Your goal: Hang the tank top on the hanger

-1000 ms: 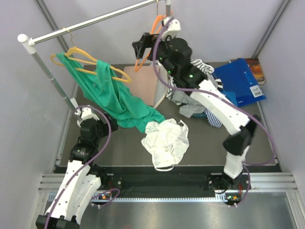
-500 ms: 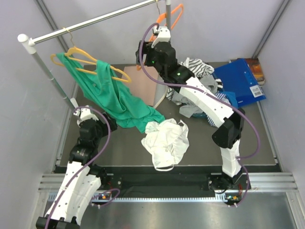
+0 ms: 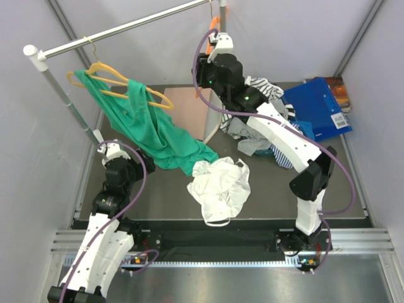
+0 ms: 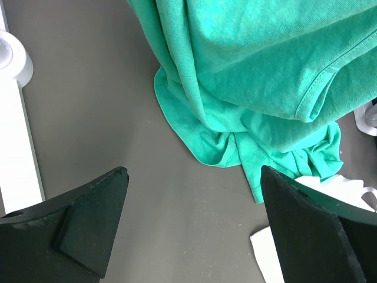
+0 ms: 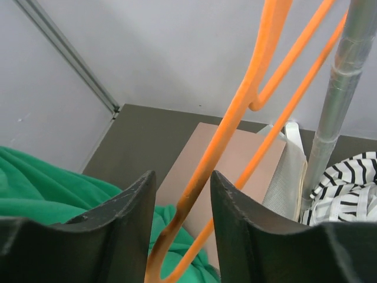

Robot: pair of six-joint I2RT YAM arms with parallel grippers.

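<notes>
The white tank top [image 3: 219, 186] lies crumpled on the dark table, in front of the arms. A corner of the tank top [image 4: 277, 254] shows at the lower right of the left wrist view. The orange hanger [image 3: 214, 24] hangs at the right end of the rail. Its arm [image 5: 235, 112] runs down between the jaws of my right gripper [image 5: 181, 177]. These stand partly closed around it, with a narrow gap on each side. My left gripper [image 4: 192, 171] is wide open over bare table beside the green garment, with nothing in it.
A green garment [image 3: 142, 123] hangs from a yellow-orange hanger [image 3: 104, 71] on the metal rail [image 3: 126, 28] and trails onto the table. A striped shirt [image 3: 262, 88], a blue box [image 3: 319, 107] and a brown board [image 3: 189, 110] lie at the back right. The rail's upright pole [image 5: 341, 88] is close to the hanger.
My right gripper has shifted at the rail and its jaws have narrowed around the orange hanger's arm. The hanger swung. The left arm and the tank top have not moved.
</notes>
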